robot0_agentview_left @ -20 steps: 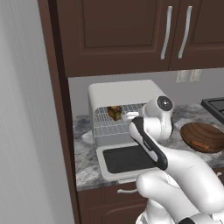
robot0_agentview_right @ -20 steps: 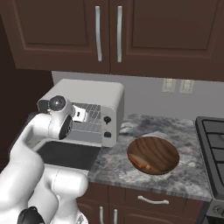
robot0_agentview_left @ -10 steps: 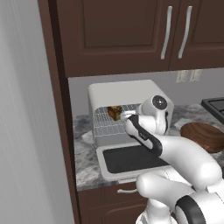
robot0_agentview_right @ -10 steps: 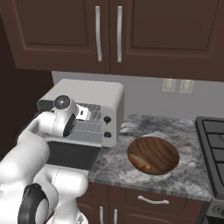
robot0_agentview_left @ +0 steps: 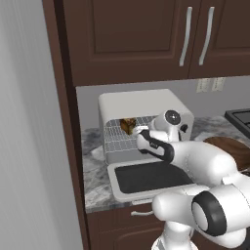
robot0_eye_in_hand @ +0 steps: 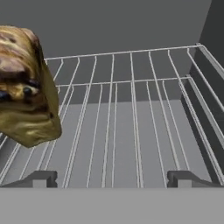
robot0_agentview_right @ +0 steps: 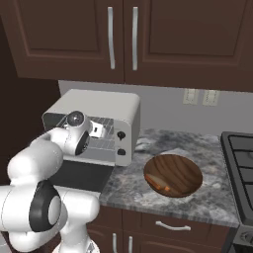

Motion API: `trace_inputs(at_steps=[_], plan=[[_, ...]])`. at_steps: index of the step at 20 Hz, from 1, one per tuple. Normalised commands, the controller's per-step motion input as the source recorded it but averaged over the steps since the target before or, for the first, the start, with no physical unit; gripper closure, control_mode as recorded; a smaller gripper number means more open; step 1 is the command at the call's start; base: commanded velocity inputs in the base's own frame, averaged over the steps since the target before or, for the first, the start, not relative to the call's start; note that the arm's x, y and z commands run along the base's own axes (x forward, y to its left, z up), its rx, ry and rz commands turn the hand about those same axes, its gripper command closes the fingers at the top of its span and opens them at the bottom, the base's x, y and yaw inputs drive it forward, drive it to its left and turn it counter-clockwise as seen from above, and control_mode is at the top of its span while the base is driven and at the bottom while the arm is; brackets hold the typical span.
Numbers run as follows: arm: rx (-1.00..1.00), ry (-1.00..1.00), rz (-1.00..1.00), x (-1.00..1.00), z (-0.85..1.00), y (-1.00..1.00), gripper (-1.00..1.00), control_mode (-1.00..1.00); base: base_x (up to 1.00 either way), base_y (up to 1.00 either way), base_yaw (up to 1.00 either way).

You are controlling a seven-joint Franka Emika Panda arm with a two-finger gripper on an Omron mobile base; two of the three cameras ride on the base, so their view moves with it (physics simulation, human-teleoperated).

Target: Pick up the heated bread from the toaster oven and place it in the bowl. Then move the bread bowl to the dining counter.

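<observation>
Wall cabinets: dark brown doors with long metal handles, directly above the toaster oven.
Desk: grey marbled stone top that carries the toaster oven; dark drawers beneath.
Toaster oven: off-white box against the back wall, dark-glass door dropped flat in front of it, wire rack exposed, two black knobs on its right face.
Bowl: dark reddish wood, on the desk just right of the toaster oven, well apart from the bread.
Bread: golden-brown chunk with darker crust, on the rack in the toaster oven's left part.
End effector: inside the toaster oven's mouth above the rack, fingertips spread wide apart, nothing between them; the bread sits off to the left of them, not gripped.
</observation>
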Motion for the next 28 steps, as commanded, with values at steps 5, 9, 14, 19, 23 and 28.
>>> trace_inputs(at_steps=[5,9,14,19,23,28], plan=[[0.0,0.0,0.0,0.15,-0.3,0.0,-1.0,-1.0,0.0,0.0,0.0],[0.0,0.0,0.0,0.22,-0.25,0.0,-1.0,-1.0,0.0,0.0,0.0],[0.0,0.02,0.0,0.09,-0.04,-0.01,-1.0,-1.0,0.0,0.0,0.0],[0.0,0.09,0.0,-0.47,-0.25,-0.21,-1.0,-1.0,0.0,0.0,0.0],[0.0,0.06,0.0,-0.62,-0.36,-0.28,-1.0,-1.0,0.0,0.0,0.0],[0.0,0.08,0.0,-0.66,-0.36,-0.29,-1.0,-1.0,0.0,0.0,0.0]])
